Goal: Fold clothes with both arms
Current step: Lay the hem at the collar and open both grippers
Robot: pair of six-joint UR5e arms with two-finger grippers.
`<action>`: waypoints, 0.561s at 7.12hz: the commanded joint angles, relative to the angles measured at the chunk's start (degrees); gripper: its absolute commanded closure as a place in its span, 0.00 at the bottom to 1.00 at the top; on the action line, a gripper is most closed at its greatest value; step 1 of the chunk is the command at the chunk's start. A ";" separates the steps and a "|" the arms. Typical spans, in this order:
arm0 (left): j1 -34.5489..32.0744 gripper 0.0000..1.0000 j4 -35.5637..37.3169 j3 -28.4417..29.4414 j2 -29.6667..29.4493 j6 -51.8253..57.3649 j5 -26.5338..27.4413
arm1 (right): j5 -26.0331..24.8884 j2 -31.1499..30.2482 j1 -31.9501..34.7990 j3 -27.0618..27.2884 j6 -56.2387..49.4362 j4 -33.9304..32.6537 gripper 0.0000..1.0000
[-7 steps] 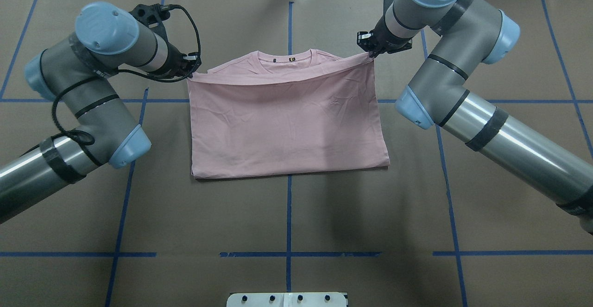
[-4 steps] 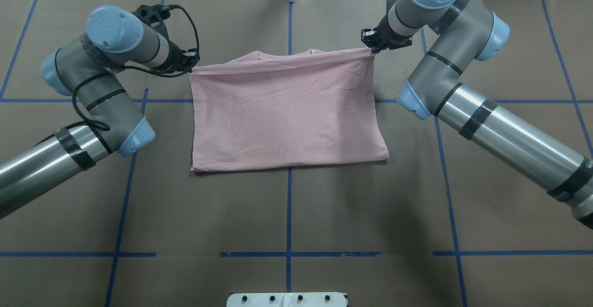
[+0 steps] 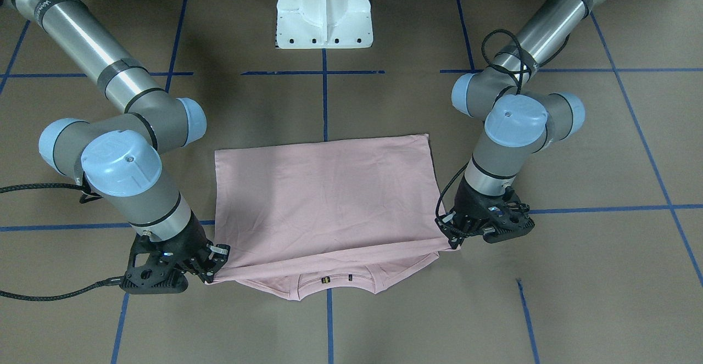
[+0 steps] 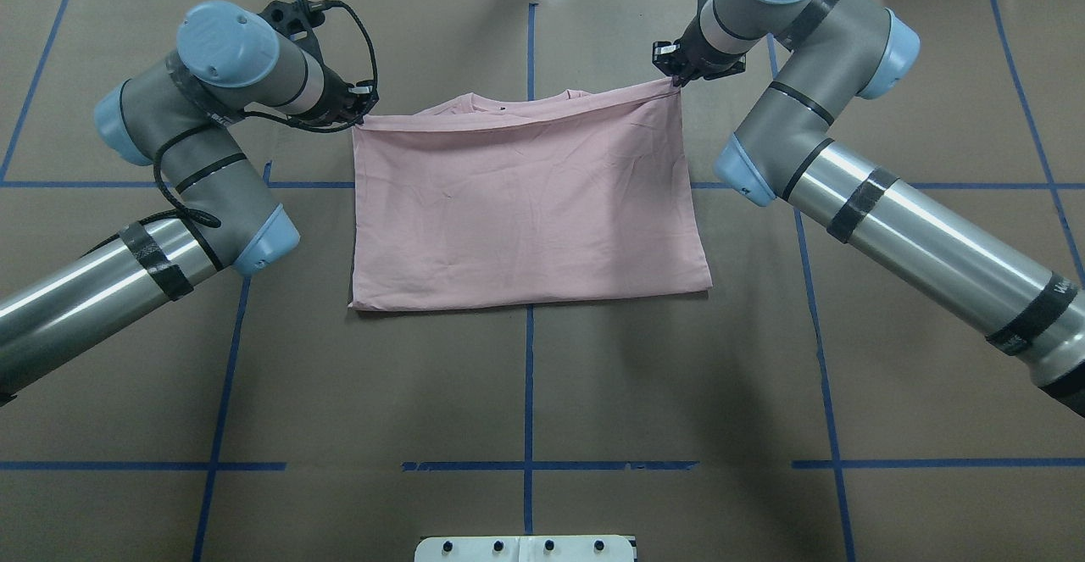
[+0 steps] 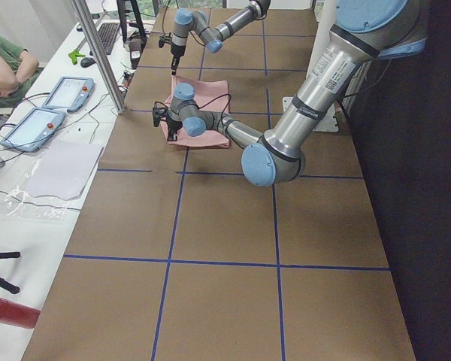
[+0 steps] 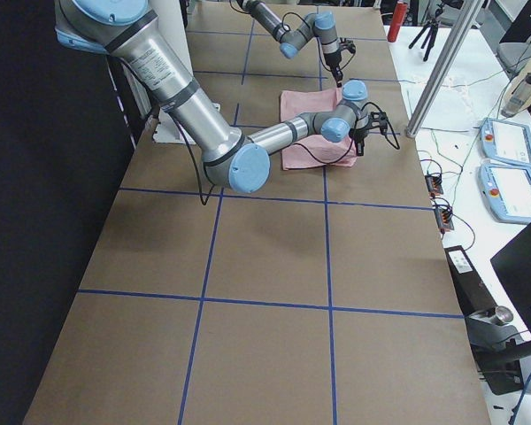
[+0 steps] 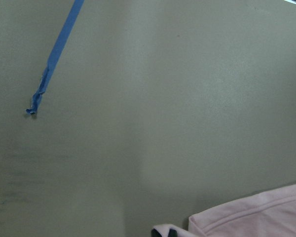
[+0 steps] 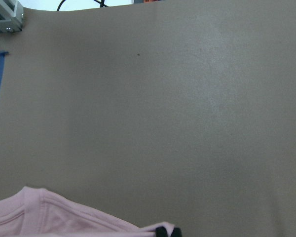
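- Since a second ago my left arm [image 4: 186, 121] and right arm [image 4: 915, 231] have swung toward the top of the overhead frame. They have dragged the lifted hem of the T-shirt [image 4: 525, 206] farther over its body. The collar [image 4: 519, 101], widely exposed before, now shows only as a thin strip.
- Progress, as I judge it: the bottom-to-top half fold is nearly laid. Lowering the hem, letting go, smoothing and any further folds remain.
- The table [image 4: 381, 392], brown paper crossed by blue tape lines [image 4: 527, 375], fills the overhead view. The white pedestal base [image 4: 525, 548] sits at bottom centre.
- At the left edge of the exterior left view runs a white bench [image 5: 37, 233] with tablets [image 5: 64, 92] and cables.
- The T-shirt lies doubled at upper centre of the overhead frame, plain pink side up, with its crease toward the bottom.
- My left gripper [image 4: 363, 113] pinches the hem's upper-left corner and my right gripper [image 4: 676, 79] clamps the upper-right one. Both are closed on fabric.
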 commanded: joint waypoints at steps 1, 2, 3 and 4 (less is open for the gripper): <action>0.00 1.00 -0.07 0.31 -0.47 0.04 -0.06 | -0.06 0.26 0.01 -0.16 0.07 0.00 0.86; 0.00 0.87 -0.16 0.31 -0.73 -0.05 -0.06 | -0.41 0.08 -0.17 -0.16 0.07 0.09 0.01; 0.00 0.02 0.02 0.31 -0.74 0.12 0.03 | -0.33 -0.09 -0.08 -0.16 0.25 0.09 0.00; 0.00 0.00 0.19 0.31 -0.74 0.04 0.12 | 0.02 -0.18 -0.08 -0.16 0.34 0.01 0.00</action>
